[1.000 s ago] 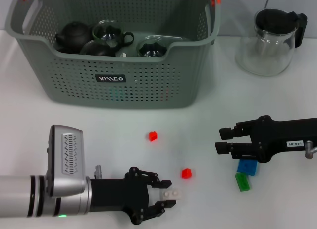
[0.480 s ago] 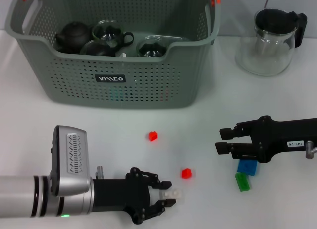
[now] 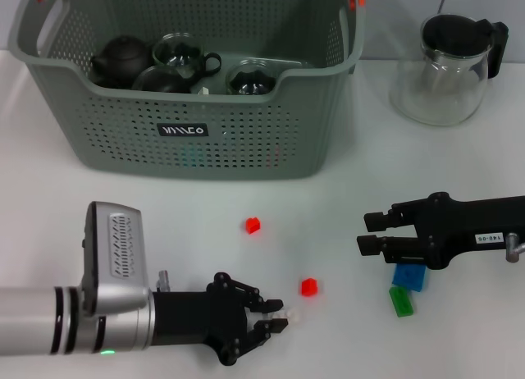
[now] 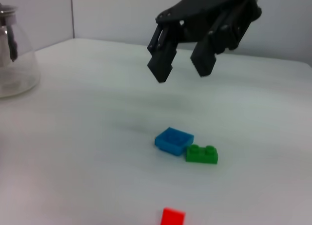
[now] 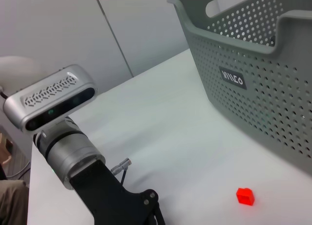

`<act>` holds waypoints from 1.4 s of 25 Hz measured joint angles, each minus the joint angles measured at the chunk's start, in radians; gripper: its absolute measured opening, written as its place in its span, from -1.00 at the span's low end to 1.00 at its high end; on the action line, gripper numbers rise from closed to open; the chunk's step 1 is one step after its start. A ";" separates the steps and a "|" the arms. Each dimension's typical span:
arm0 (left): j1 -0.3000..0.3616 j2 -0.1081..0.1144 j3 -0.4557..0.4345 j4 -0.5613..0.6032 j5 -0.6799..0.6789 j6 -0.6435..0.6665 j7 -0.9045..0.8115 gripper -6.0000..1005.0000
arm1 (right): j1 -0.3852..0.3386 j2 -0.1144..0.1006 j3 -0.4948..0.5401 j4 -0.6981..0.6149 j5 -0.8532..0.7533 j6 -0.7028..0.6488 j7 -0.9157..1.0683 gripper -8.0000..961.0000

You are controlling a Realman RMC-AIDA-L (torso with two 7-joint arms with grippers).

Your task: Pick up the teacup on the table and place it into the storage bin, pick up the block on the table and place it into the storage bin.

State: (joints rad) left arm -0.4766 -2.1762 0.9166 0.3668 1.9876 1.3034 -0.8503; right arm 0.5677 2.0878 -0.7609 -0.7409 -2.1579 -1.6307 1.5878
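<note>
White block [image 3: 285, 320] sits pinched between the left gripper [image 3: 275, 317] fingers, low on the table [image 3: 197, 223]. Just beyond lies a red cube [image 3: 308, 286]; the storage bin [image 3: 189, 141] stands far ahead. Right gripper [image 3: 373, 233] hangs with fingers apart above the blue block [image 3: 408, 276] and green block [image 3: 401, 301].

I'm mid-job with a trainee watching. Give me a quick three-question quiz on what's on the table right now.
1. True or false: the storage bin already holds dark teaware.
2. Which block lies right against the green block? A) red B) blue C) white
3. Fill in: the left pincer, low over the table near its front edge, has its fingers around the ___ block, while the right pincer hangs open just beside the blue and green blocks.

Key: 1 true. 2 B, the blue block. 3 white; the white block just peeks out between the fingers.
</note>
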 joint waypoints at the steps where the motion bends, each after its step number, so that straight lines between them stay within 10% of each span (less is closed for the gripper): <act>1: 0.003 0.002 -0.005 0.008 0.000 0.024 -0.010 -0.61 | 0.000 0.000 0.000 0.000 0.000 0.000 0.001 -0.03; 6: 0.045 0.011 -0.075 0.161 -0.001 0.247 -0.148 -0.62 | 0.002 -0.002 0.000 0.000 0.001 0.000 0.004 -0.03; 12: 0.044 0.026 -0.403 0.418 -0.092 0.574 -0.390 -0.59 | 0.005 -0.003 0.000 0.000 0.001 0.000 0.001 -0.03; 16: 0.000 0.060 -0.550 0.442 -0.250 0.626 -0.531 -0.57 | 0.006 0.000 0.000 0.000 0.001 0.000 -0.001 -0.03; 17: -0.044 0.102 -0.584 0.445 -0.332 0.608 -0.640 -0.57 | 0.006 0.000 0.000 0.000 0.001 0.000 -0.001 -0.03; 21: -0.147 0.167 -0.536 0.467 -0.296 0.435 -0.825 -0.55 | 0.007 0.002 0.000 0.000 0.001 0.000 -0.001 -0.03; 25: -0.218 0.185 -0.383 0.495 -0.127 0.160 -0.941 -0.53 | 0.009 0.002 0.000 0.000 0.001 0.000 0.002 -0.03; 35: -0.294 0.142 -0.075 0.542 0.306 -0.255 -1.318 -0.48 | 0.009 0.003 0.000 0.000 0.000 0.000 -0.001 -0.03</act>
State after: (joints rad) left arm -0.7705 -2.0341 0.8416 0.9085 2.2938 1.0482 -2.1685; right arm 0.5768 2.0907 -0.7608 -0.7410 -2.1575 -1.6304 1.5873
